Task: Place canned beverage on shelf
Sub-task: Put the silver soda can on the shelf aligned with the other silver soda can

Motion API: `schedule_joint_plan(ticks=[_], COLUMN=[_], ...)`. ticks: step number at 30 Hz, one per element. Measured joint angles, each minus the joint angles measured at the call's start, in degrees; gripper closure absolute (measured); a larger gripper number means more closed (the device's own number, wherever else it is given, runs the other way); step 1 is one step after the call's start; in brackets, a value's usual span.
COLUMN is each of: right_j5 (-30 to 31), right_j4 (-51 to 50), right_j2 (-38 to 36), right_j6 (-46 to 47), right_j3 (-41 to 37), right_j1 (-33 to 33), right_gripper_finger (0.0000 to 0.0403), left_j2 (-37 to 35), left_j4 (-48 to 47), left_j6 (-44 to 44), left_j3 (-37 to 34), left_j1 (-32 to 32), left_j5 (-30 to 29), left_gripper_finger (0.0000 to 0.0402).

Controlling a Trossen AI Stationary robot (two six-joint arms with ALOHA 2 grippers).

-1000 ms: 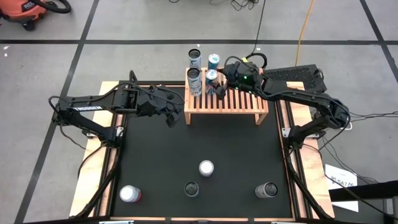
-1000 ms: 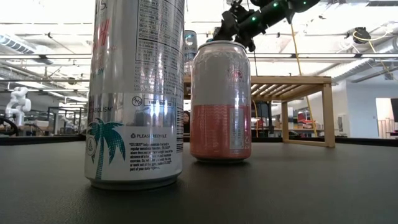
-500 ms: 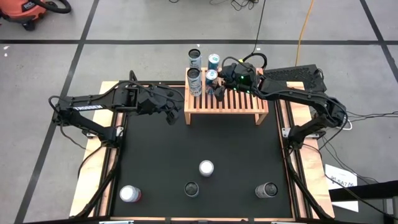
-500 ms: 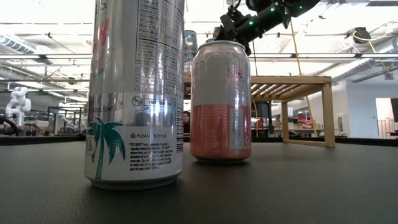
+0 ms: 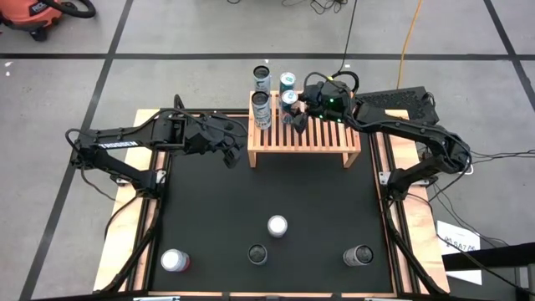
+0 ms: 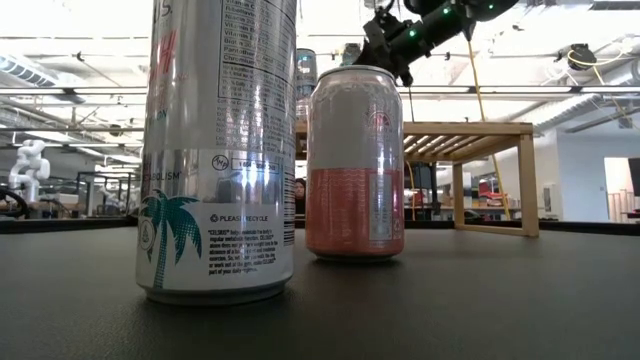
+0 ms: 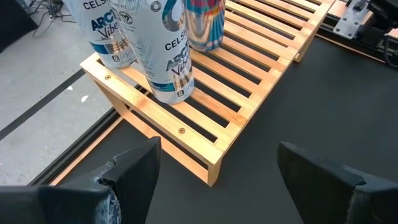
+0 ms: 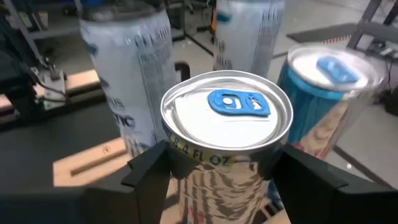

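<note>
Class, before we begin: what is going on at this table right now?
The right arm's tool is at the back left corner of the wooden shelf, its fingers on either side of a can with a blue tab, just under the rim. Three more cans stand close by it at that corner. The left arm's tool waits open, beside the shelf's left end, holding nothing. Four other cans still stand on the black mat near the front edge.

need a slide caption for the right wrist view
Right gripper closed around a blue-tabbed can on the shelf, three more cans behind.
</note>
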Motion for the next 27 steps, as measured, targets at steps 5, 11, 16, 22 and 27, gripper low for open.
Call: schedule_joint_plan(ticks=[5,11,16,22,27], right_j5=[-1.5,-1.3,-1.2,-1.4,-1.4], right_j4=[-0.5,-0.4,-0.5,0.2,0.5], right_j2=[0.4,0.5,0.5,1.1,1.8], right_j6=[0.0,-0.1,-0.2,0.0,0.2], right_j3=[0.0,0.0,0.0,0.0,0.1], right_j1=[0.0,0.0,0.0,0.0,0.0], right_gripper_finger=[0.0166,0.0166,0.0165,0.0161,0.0142], left_j2=[0.0,0.0,0.0,0.0,0.0], left_j4=[0.0,0.0,0.0,0.1,0.2], left_j6=[0.0,0.0,0.0,0.0,0.0], left_j3=[0.0,0.0,0.0,0.0,0.0], left_j1=[0.0,0.0,0.0,0.0,0.0], left_j5=[0.0,0.0,0.0,0.0,0.0], left_gripper_finger=[0.0084,0.0084,0.0084,0.0084,0.0084])
